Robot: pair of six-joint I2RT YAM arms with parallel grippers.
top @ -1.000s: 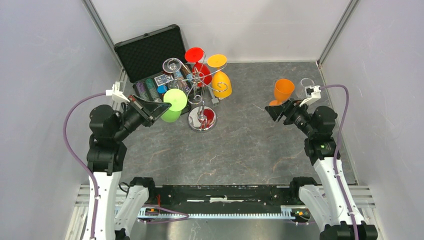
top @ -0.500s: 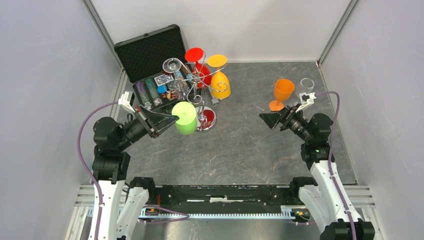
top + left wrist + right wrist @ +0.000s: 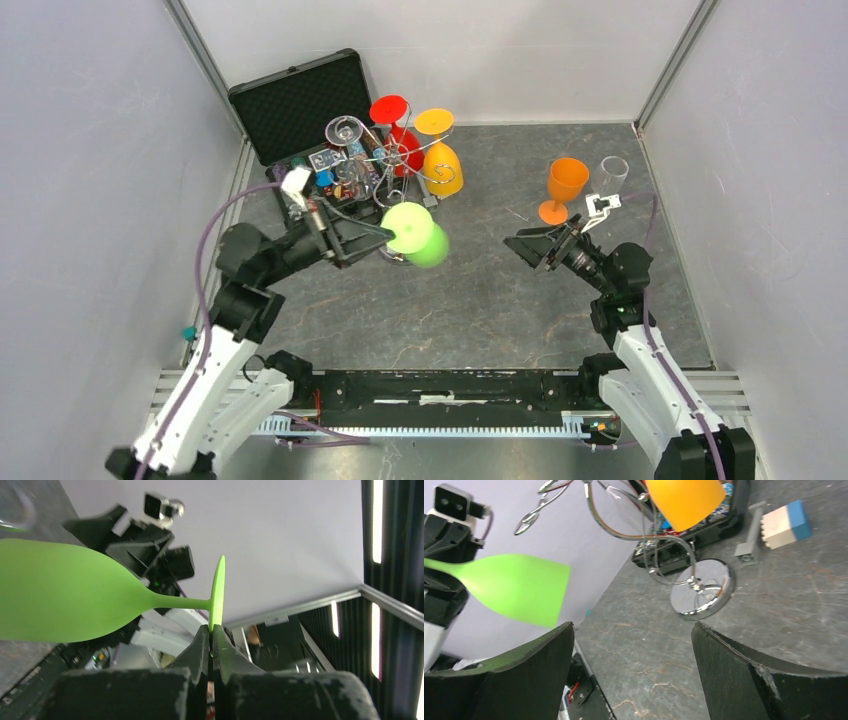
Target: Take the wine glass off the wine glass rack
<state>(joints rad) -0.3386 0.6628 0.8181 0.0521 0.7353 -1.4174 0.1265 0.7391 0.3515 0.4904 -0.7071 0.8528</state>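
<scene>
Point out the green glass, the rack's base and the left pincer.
green glass (image 3: 432, 250), top view, on its bowl
rack's base (image 3: 702, 590), right wrist view, on the mirrored disc
left pincer (image 3: 212, 636), left wrist view, between its fingertips

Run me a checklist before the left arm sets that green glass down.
1. Hold: left gripper shut on the green wine glass, at its foot: ok.
2. Stem free of the wine glass rack hooks: ok.
3. Grip security: cannot tell; only the foot's rim is pinched, and the glass lies sideways.
4. Spare arm: right gripper open, empty, apart from the glass: ok.
5. Landing spot: bare table in front of the rack: ok.
</scene>
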